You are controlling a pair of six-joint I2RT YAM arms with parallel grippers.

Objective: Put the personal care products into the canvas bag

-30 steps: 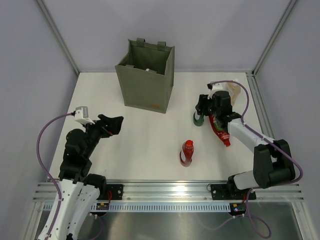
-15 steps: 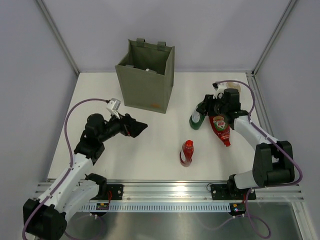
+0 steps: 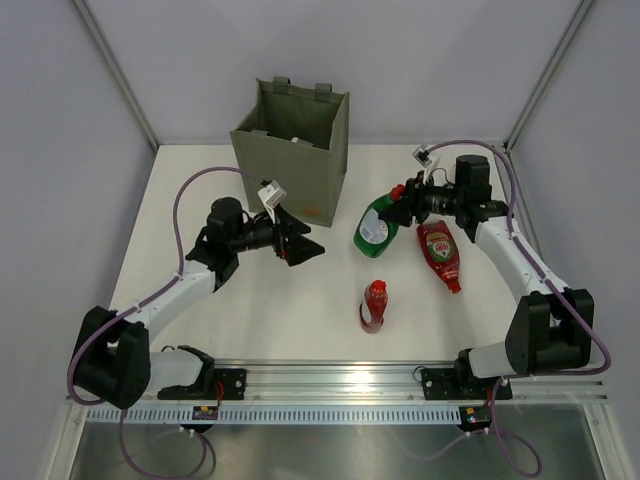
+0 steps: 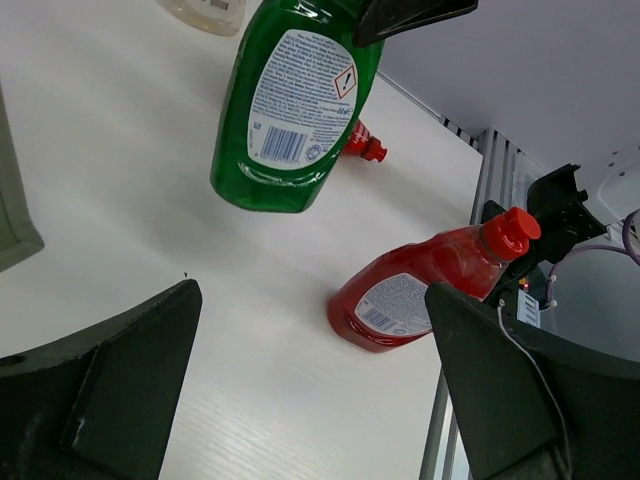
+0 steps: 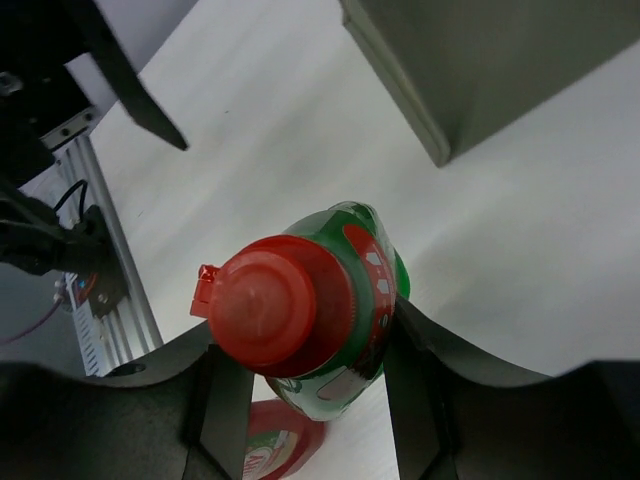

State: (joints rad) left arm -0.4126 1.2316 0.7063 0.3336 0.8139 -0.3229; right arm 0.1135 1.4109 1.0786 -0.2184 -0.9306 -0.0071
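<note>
Green bottle (image 3: 374,227) with the red cap hangs off the table (image 3: 200,300), pinched at the neck by the right gripper (image 3: 405,203), its long axis slanting base-first toward the left gripper (image 3: 310,240). The canvas bag (image 3: 292,150) stands to the bottle's left and farther from the bases, mouth upward. Beside the bag's front, the left gripper points at the bottle, jaws spread wide and empty.
</note>
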